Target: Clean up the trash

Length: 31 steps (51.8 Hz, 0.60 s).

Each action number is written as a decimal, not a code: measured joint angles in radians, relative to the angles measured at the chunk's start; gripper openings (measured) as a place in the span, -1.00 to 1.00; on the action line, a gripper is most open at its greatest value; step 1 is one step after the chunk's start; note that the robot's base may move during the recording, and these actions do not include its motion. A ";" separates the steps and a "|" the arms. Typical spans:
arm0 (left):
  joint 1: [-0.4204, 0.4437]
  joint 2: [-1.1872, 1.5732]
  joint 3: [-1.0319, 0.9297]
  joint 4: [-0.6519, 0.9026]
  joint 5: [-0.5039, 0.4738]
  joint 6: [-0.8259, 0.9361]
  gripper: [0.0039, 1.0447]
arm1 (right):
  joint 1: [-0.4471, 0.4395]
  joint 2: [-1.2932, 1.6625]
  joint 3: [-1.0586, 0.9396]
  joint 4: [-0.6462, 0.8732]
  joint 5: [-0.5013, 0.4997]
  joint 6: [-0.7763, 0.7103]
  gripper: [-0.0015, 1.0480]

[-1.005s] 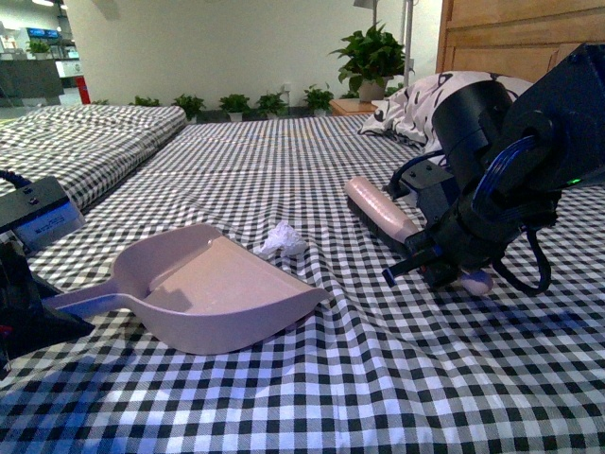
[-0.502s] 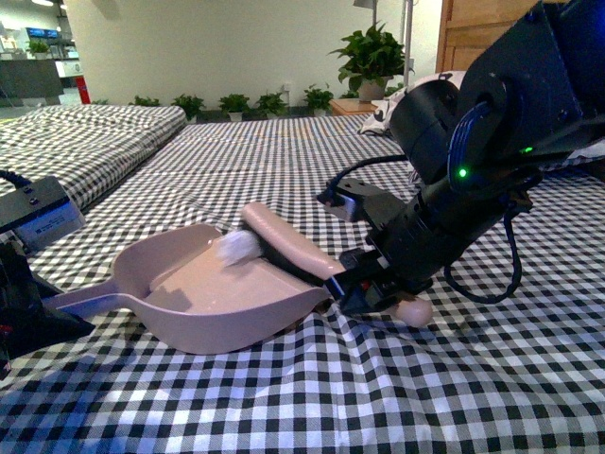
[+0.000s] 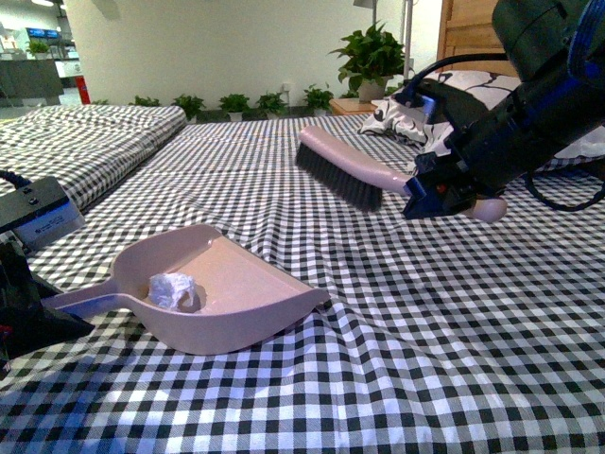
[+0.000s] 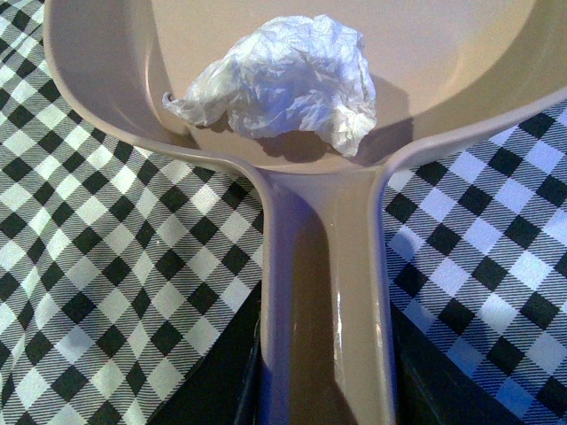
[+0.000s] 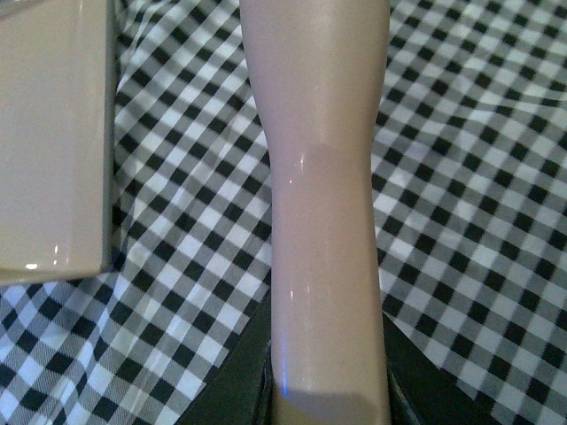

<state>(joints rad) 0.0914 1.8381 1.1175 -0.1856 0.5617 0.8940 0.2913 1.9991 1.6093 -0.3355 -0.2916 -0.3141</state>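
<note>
Front view, right claw (image 3: 437, 192) clamping brush (image 3: 352, 170)

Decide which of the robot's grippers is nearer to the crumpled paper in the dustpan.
Left. The left gripper holds the dustpan by its handle, close to the paper wad. The right gripper holds the brush raised, well away from it.
</note>
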 joint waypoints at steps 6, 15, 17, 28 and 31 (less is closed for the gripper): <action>-0.010 -0.013 -0.061 0.197 -0.103 -0.087 -0.48 | -0.048 -0.109 -0.100 0.094 -0.020 0.121 -0.64; -0.002 -0.087 -0.122 0.397 -0.177 -0.318 -0.48 | -0.180 -0.355 -0.254 0.131 -0.124 0.263 -0.64; 0.003 -0.119 -0.127 0.426 -0.211 -0.364 -0.48 | -0.210 -0.412 -0.288 0.130 -0.154 0.284 -0.64; 0.006 -0.303 -0.142 0.505 -0.445 -0.605 -0.48 | -0.309 -0.732 -0.433 0.089 -0.325 0.377 -0.64; 0.002 -0.357 -0.153 0.502 -0.492 -0.639 -0.48 | -0.320 -0.791 -0.447 0.089 -0.337 0.404 -0.64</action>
<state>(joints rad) 0.0933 1.4807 0.9649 0.3164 0.0692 0.2546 -0.0284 1.2083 1.1622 -0.2470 -0.6285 0.0898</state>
